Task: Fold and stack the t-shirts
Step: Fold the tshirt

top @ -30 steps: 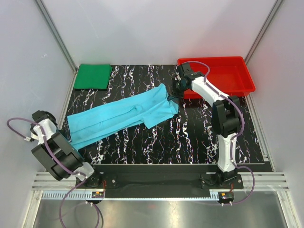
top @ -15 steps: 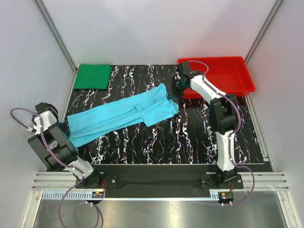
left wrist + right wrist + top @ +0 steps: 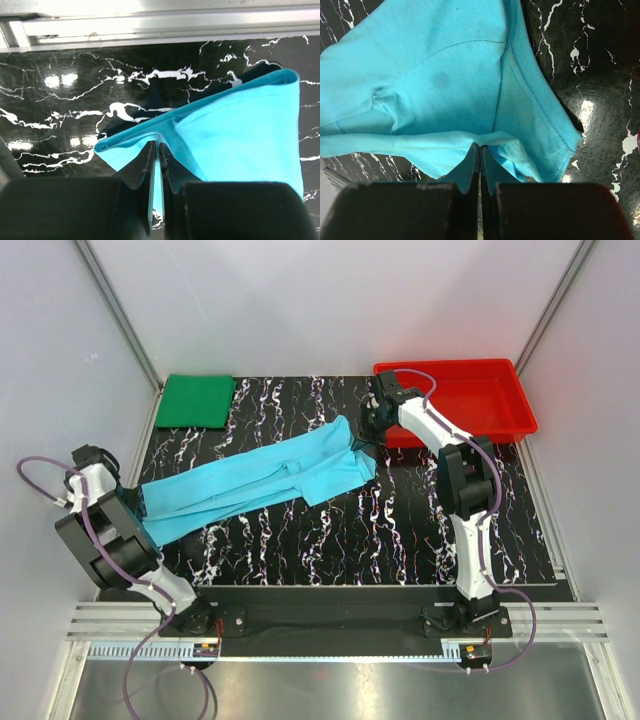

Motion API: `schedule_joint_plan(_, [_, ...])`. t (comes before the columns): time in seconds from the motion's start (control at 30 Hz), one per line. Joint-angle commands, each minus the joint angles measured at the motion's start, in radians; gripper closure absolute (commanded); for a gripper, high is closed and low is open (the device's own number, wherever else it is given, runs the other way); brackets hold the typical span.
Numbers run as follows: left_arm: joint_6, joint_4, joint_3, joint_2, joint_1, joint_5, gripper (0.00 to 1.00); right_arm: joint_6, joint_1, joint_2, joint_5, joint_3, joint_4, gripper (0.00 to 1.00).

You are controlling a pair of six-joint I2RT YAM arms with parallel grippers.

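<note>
The light cyan-blue t-shirt [image 3: 255, 485] lies stretched in a long band across the black marbled table, from lower left to upper right. My left gripper [image 3: 158, 148] is shut on its left end, a fold of cloth [image 3: 235, 135] pinched between the jaws, at the table's left edge [image 3: 128, 502]. My right gripper [image 3: 480, 148] is shut on the shirt's other end near the collar [image 3: 535, 95], close to the red tray [image 3: 366, 436]. The dark green t-shirt [image 3: 196, 400] lies folded flat at the back left corner.
A red plastic tray [image 3: 490, 405] stands at the back right, just behind my right gripper. An aluminium rail [image 3: 160, 27] runs along the table's left edge, close to my left gripper. White walls enclose the table on three sides.
My left arm has drawn a little further back with the shirt's end. The right gripper has barely moved.
</note>
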Motion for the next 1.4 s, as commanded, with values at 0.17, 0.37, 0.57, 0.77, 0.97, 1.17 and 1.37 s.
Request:
schedule_joint_plan(0.17, [0.005,0.029,0.084,0.055,-0.029,-0.006,0.9,-0.001,-0.01,0.013,-0.032,0.062,-0.016,1.0])
schedule_joint_plan(0.37, [0.014,-0.047,0.067,-0.019,-0.027,-0.038,0.92,0.028,-0.01,-0.033,-0.049,0.029,-0.069,1.0])
schedule_joint_plan(0.57, [-0.009,-0.136,-0.036,-0.185,0.005,-0.127,0.94,0.071,-0.009,-0.2,-0.057,-0.2,-0.082,1.0])
schedule_joint_plan(0.77, [-0.067,-0.179,-0.164,-0.322,0.045,-0.13,0.96,0.065,0.004,-0.36,-0.052,-0.396,-0.102,1.0])
schedule_joint_plan(0.97, [-0.13,-0.21,-0.264,-0.389,0.062,-0.097,0.96,0.056,0.01,-0.438,-0.055,-0.491,-0.135,1.0])
schedule_joint_plan(1.17, [-0.161,-0.224,-0.341,-0.403,0.102,-0.075,0.96,0.049,0.022,-0.49,-0.061,-0.553,-0.161,1.0])
schedule_joint_plan(1.37, [-0.161,-0.233,-0.37,-0.405,0.14,-0.067,0.87,0.04,0.031,-0.5,-0.063,-0.634,-0.148,1.0])
